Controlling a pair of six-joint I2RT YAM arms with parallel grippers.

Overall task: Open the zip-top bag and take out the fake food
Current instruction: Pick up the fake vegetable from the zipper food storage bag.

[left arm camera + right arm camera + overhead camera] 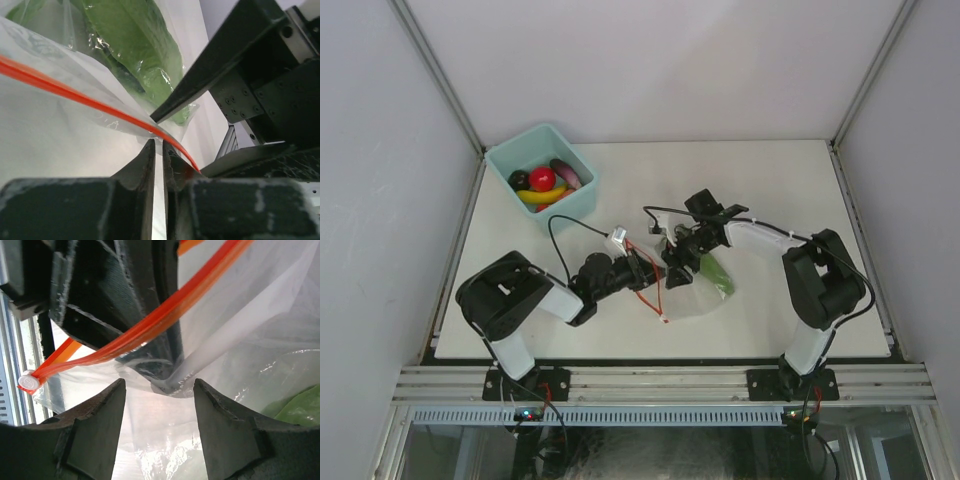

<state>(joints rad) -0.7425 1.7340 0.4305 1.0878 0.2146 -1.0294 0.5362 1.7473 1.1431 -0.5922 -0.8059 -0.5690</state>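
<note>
The zip-top bag (692,292) lies crumpled between the two grippers, with a green leafy piece (717,275) inside it, beside the right gripper, back from its tips. Its orange zip strip (75,92) runs across the left gripper (157,146), whose fingers are drawn almost together with a thin slit between them; whether film is caught there I cannot tell. The right gripper (159,387) stands spread, facing it over the bag's mouth. Both arms bend low and reach inward, wrists nearly meeting. Well away from the left gripper, toward the far corner, sits the teal bin (508,158) with the other fake food (542,180).
</note>
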